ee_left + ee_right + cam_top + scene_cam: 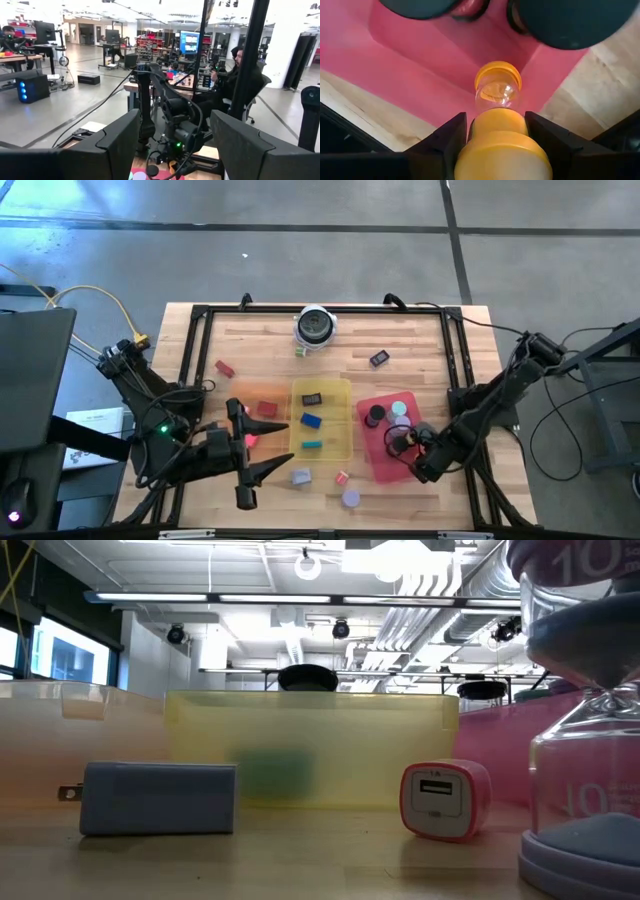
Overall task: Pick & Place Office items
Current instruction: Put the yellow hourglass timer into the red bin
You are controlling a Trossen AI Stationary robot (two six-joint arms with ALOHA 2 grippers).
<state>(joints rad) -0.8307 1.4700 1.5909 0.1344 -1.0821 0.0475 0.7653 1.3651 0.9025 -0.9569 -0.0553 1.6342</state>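
Looking down from above, I see the wooden table filling the middle of the frame, with a black frame along its edges. The left arm reaches in from the lower left. The left gripper sits low and left of centre, its fingers spread wide with nothing between them.

The right arm comes in from the right edge. The right gripper hangs over the red tray at lower right. In the right wrist view its fingers press on both sides of a yellow sand timer, which points down at the tray.

The yellow tray lies at centre and holds a black block, a blue block and a teal block. A pale orange tray sits just left of it.

A round silver-and-black object stands at top centre.

In the red tray's upper part are a black disc and a teal disc.

Loose on the wood are a red piece at upper left, a black piece at upper right, and along the bottom a grey plug, a pink plug and a purple disc.
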